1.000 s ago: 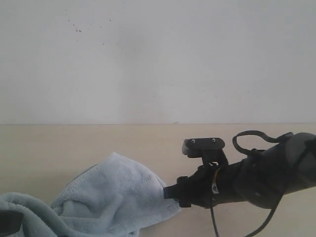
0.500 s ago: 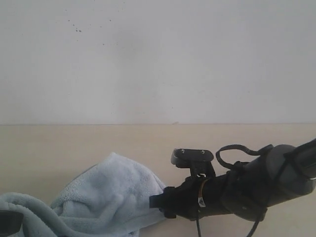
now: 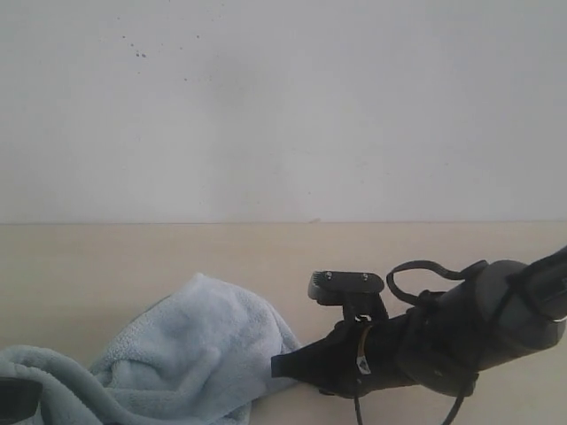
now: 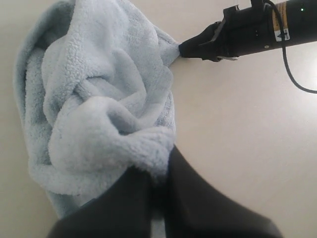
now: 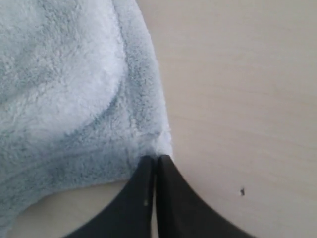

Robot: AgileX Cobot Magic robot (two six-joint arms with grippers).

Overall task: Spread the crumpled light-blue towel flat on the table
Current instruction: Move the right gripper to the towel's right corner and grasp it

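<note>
**Both grippers hold the crumpled towel near the table's front edge**

Your right gripper (image 3: 276,365) has its two dark fingers pressed together on the stitched hem of the towel (image 3: 195,354), pinching a small point of the edge low over the table (image 3: 89,257). The right wrist view shows that pinch close up, with the fingertips meeting on the pale fleece. Your left gripper (image 4: 156,168) is clamped on a thick fold at the opposite side of the cloth, with fabric bunched between its fingers. Between the two grips the towel lies in a rumpled heap of folds and ridges. It sits toward the table's near edge, well apart from the far edge where the beige surface meets the white wall (image 3: 266,106).
</note>
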